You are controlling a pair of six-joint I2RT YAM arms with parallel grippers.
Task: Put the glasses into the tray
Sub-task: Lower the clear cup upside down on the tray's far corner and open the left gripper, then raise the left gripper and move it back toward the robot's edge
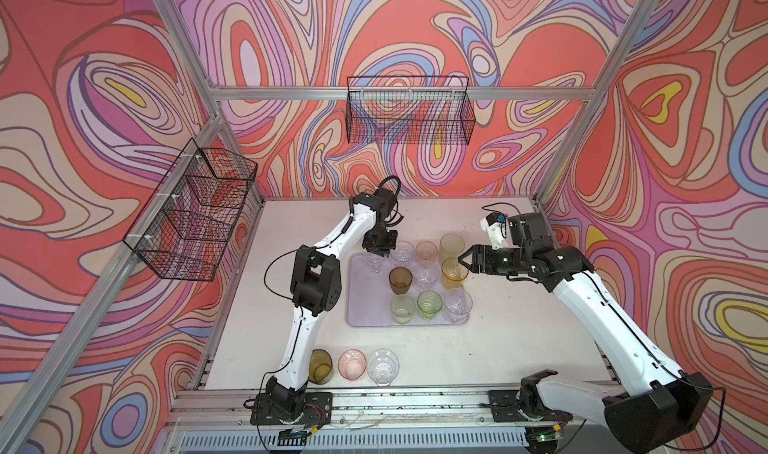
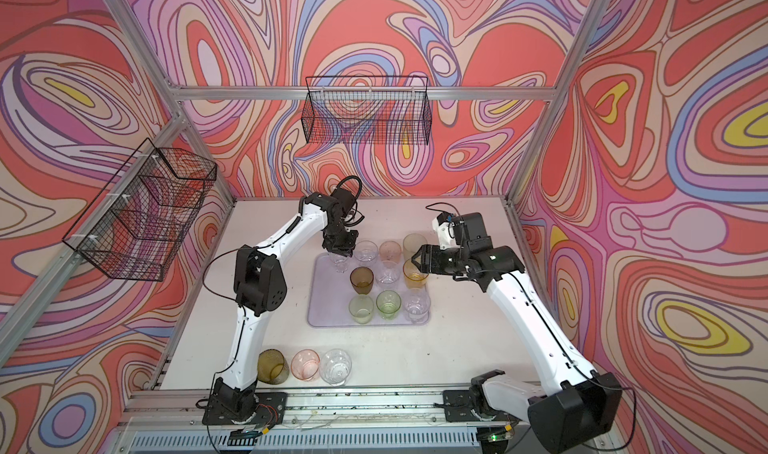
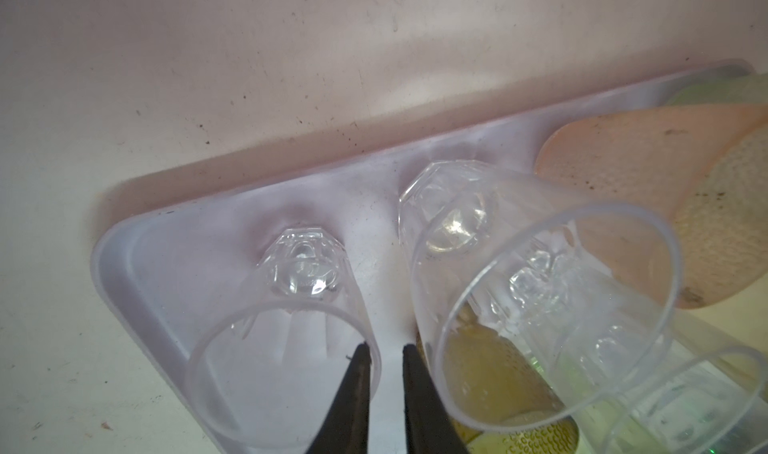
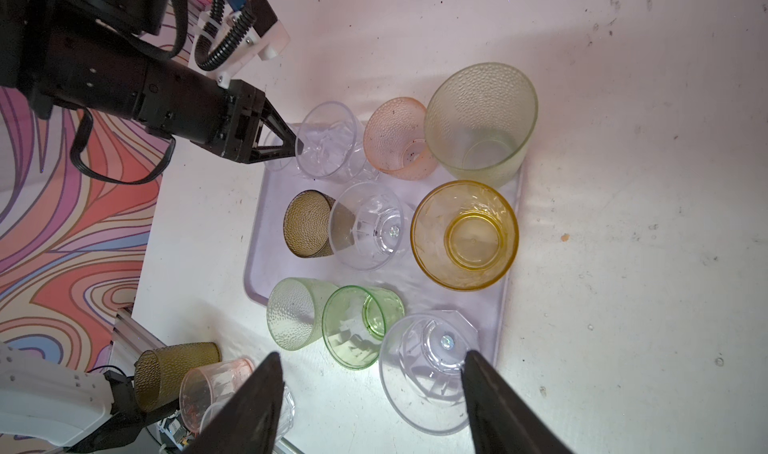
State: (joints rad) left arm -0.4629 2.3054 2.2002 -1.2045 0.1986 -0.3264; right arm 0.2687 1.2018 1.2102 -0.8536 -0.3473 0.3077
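Note:
The pale lilac tray (image 1: 360, 306) (image 2: 323, 306) lies mid-table with several glasses standing in it. My left gripper (image 1: 376, 254) (image 3: 385, 348) points down over a clear glass (image 1: 375, 263) (image 3: 291, 306) upright in the tray's far left corner. One finger is inside its rim and the other outside, and a thin gap shows beside the wall. My right gripper (image 1: 463, 262) (image 4: 372, 356) hovers open above the tray's right side by the yellow glass (image 1: 454, 274), holding nothing. An olive-brown glass (image 1: 320, 366), a pink glass (image 1: 352, 364) and a clear glass (image 1: 382, 366) stand on the table near the front edge.
Two black wire baskets hang on the walls, one on the back wall (image 1: 409, 111) and one on the left wall (image 1: 195, 210). The left arm's elbow (image 1: 313, 281) stands just left of the tray. A tall pale yellow-green glass (image 1: 452, 246) fills the tray's far right corner.

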